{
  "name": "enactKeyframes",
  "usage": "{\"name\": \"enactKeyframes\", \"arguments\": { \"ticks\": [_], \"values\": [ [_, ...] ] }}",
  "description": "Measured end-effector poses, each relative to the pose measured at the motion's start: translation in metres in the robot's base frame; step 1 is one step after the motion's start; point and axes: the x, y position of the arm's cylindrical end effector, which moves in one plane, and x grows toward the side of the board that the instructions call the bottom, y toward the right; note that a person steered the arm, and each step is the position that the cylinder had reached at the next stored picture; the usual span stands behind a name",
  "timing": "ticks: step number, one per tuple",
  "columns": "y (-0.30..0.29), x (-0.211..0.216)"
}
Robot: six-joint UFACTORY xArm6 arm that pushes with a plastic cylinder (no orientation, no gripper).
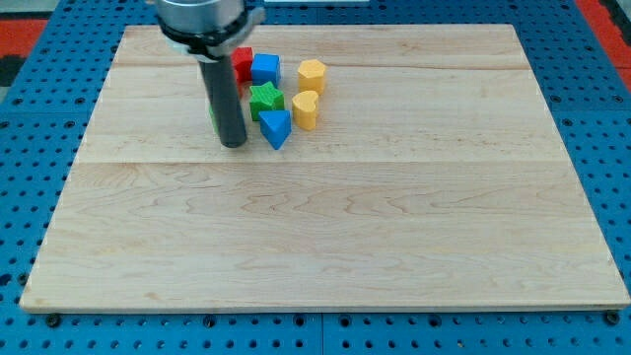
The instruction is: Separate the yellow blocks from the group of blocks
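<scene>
Two yellow blocks stand at the right of the group near the view's top: a yellow hexagon block and a yellow heart-shaped block below it. Left of them are a blue cube, a red block partly hidden by the rod, a green star block and a blue triangle block. A sliver of another green block shows behind the rod. My tip rests on the board just left of the blue triangle, at the group's lower left.
The wooden board lies on a blue perforated table. The arm's grey housing hangs over the board's top edge.
</scene>
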Motion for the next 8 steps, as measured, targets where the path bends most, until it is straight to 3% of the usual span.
{"name": "enactKeyframes", "arguments": {
  "ticks": [1, 4, 5, 6, 7, 8],
  "values": [
    [0.008, 0.042],
    [0.005, 0.047],
    [0.003, 0.070],
    [-0.056, 0.067],
    [-0.126, 0.036],
    [-0.159, -0.006]
  ]
}}
